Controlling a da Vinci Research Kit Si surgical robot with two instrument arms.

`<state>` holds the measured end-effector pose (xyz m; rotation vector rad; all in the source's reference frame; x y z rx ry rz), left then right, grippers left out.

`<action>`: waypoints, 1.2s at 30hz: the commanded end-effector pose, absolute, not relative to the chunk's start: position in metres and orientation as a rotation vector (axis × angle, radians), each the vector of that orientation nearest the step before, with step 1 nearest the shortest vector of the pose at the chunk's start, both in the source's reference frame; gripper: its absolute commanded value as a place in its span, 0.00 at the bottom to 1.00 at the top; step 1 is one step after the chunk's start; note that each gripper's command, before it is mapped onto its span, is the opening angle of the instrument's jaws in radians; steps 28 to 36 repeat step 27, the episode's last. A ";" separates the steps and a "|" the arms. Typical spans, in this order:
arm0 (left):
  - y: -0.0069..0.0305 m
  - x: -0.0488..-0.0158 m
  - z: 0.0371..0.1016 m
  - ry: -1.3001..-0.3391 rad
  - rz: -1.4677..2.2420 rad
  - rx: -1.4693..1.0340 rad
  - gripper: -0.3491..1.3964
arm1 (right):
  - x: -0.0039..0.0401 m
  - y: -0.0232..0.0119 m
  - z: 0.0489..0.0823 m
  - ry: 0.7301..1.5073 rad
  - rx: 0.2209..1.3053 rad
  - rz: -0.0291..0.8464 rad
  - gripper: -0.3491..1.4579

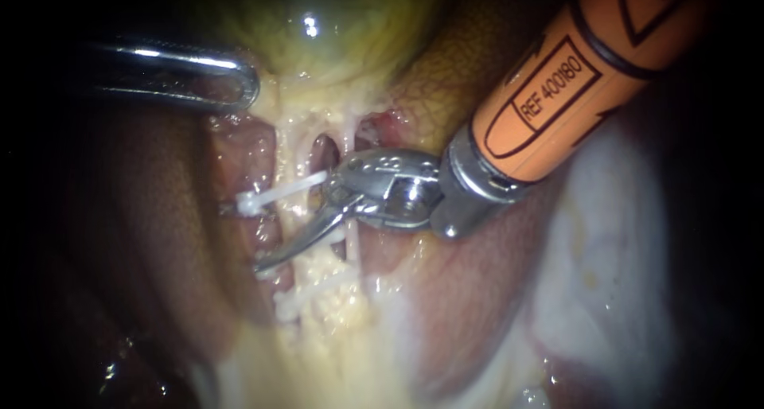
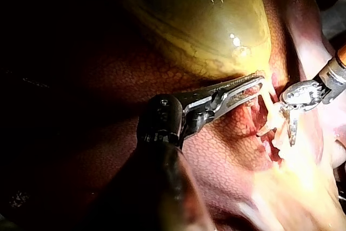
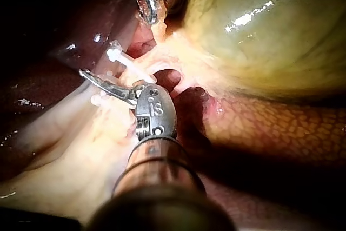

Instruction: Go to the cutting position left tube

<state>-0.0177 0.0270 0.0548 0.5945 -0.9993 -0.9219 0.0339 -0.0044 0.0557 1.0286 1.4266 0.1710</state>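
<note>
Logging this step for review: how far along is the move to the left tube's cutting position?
Done: white clip on the left tube; left instrument grips the gallbladder. In hand: right instrument, open, has one blade beside the tube below the clip. Left: settling astride the tube; it looks uncut.
</note>
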 end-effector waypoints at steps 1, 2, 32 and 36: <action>0.0270 -0.0177 0.0548 -0.999 -0.922 0.595 0.00 | 0.0339 -0.0045 0.0552 1.436 1.034 0.170 0.76; 0.0270 -0.0177 0.0548 -0.999 -0.922 0.595 0.00 | 0.0340 -0.0045 0.0549 1.445 1.039 0.170 0.75; 0.0270 -0.0176 0.0547 -0.999 -0.922 0.595 0.00 | 0.0341 -0.0044 0.0511 1.482 1.057 0.190 0.79; 0.0270 -0.0176 0.0547 -0.999 -0.922 0.595 0.00 | 0.0341 -0.0044 0.0511 1.482 1.057 0.190 0.79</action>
